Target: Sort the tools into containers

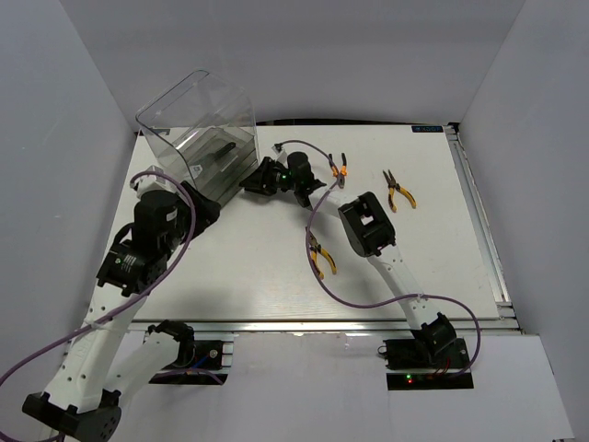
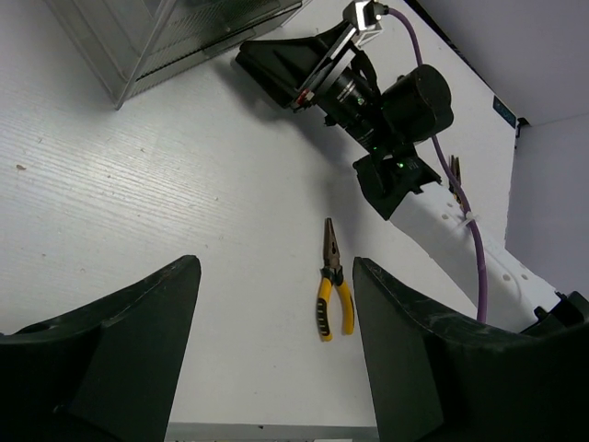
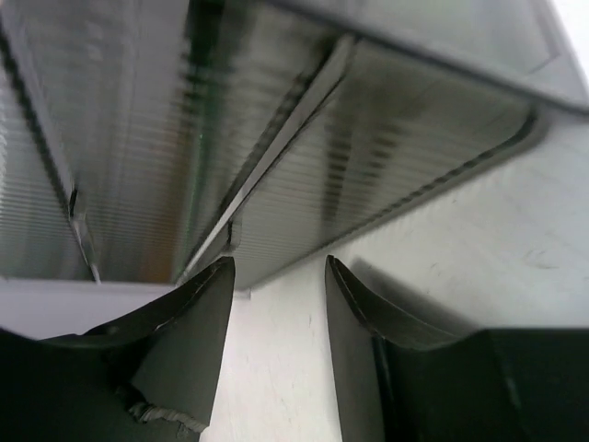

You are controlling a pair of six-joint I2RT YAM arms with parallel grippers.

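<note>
The clear cabinet (image 1: 198, 124) with grey-tinted drawers stands at the far left of the table. A thin dark tool (image 1: 221, 147) shows inside it. My right gripper (image 1: 250, 181) is open and empty, right at the cabinet's lower front corner. In the right wrist view the drawer fronts (image 3: 386, 138) fill the frame just beyond the gripper (image 3: 276, 276). Three pliers lie on the table: orange-handled ones (image 1: 338, 166), yellow ones (image 1: 399, 191) at the right, and yellow ones (image 1: 320, 256) in the middle, which also show in the left wrist view (image 2: 332, 296). My left gripper (image 2: 276, 267) is open and empty above the table, left of them. No wrench is in view.
The right arm's elbow (image 1: 368, 226) hangs over the table's middle, with its purple cable looping by the middle pliers. Its wrist (image 2: 386, 101) stretches across the left wrist view. White walls close in the table on three sides.
</note>
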